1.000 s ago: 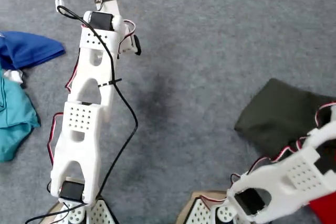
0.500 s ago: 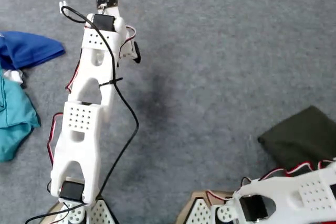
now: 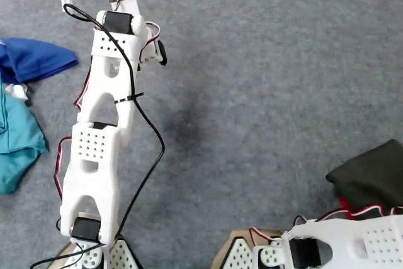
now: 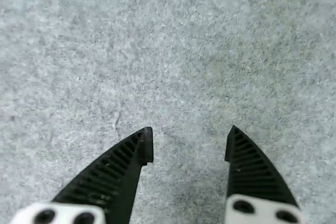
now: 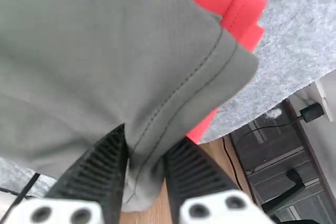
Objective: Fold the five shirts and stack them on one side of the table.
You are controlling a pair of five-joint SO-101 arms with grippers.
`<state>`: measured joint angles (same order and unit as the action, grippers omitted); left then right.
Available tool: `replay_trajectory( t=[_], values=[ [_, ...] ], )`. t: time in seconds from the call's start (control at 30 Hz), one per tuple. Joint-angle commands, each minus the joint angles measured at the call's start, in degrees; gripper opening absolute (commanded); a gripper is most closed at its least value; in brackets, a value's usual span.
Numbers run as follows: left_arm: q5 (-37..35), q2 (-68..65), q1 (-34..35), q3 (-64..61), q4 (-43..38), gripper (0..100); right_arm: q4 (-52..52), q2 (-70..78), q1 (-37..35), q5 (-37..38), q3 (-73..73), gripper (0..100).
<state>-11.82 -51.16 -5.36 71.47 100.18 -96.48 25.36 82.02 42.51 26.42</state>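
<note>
Right gripper [image 5: 144, 153] is clenched on the olive shirt [image 5: 105, 51] edge; the shirt spreads ahead of it, over the red shirt [image 5: 239, 9]. Left gripper [image 4: 189, 145] is released, jaws apart above the grey table [image 4: 157, 35].

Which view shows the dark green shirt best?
Right wrist view: the dark green shirt close up, seams clear, pinched by the jaws of the right gripper over a red shirt. The high view catches part of it at the table edge; the left wrist view faces grey table.
</note>
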Motion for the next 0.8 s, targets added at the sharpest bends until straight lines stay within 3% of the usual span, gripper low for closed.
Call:
replay_trajectory(
  t=[0.0,0.1,0.33,0.43,0.63,0.77],
  values=[
    [-0.3,4.2,1.1,0.2,0.7,23,0.4,1.3,1.9,0.6,3.7,0.9],
    [-0.2,4.2,2.1,0.2,0.7,23,-0.4,2.9,3.3,0.4,6.9,4.5],
    [0.4,4.3,4.2,0.3,0.7,23,-5.5,4.1,4.4,1.8,13.0,39.0],
    [3.4,5.3,5.3,0.1,0.7,23,-5.9,2.5,4.0,1.4,14.2,46.7],
    [4.1,8.0,9.3,0.2,0.7,23,-5.9,-5.5,0.5,1.5,10.9,44.0],
    [5.9,9.9,15.6,0.3,0.7,23,-5.9,-13.7,-6.5,1.2,0.4,23.4]
  ],
)
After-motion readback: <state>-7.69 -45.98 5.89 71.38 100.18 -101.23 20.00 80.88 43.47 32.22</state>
